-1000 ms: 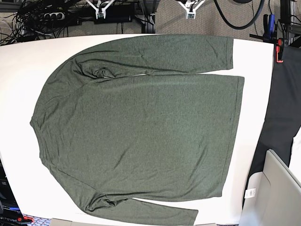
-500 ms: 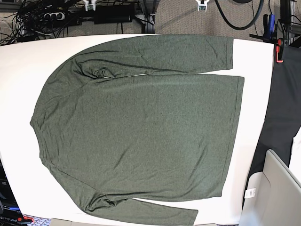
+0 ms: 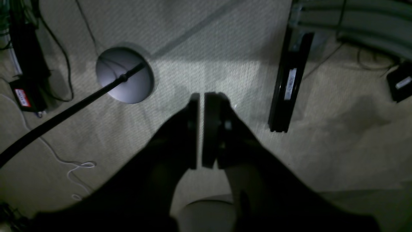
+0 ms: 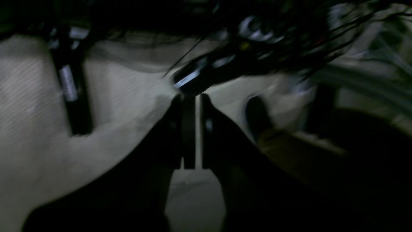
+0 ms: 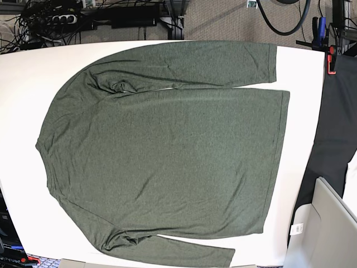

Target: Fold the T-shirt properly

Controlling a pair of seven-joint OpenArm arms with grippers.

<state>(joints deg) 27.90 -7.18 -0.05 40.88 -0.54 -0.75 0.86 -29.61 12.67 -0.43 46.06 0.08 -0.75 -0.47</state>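
The T-shirt (image 5: pixel 167 151) lies flat on the white table (image 5: pixel 22 84), long axis across it, as both arms hang off its far edge over carpet, left jaws (image 3: pixel 202 100) and right jaws (image 4: pixel 192 100) together, neither nearer

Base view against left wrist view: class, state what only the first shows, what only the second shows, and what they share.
Only the base view shows the T-shirt, spread flat on the white table with both sleeves laid alongside the body, unfolded. Only the left wrist view shows the left gripper, shut and holding nothing, above the floor, with a round grey base and a black rail below. Both show grey carpet and cables; neither shows a gripper touching the shirt.
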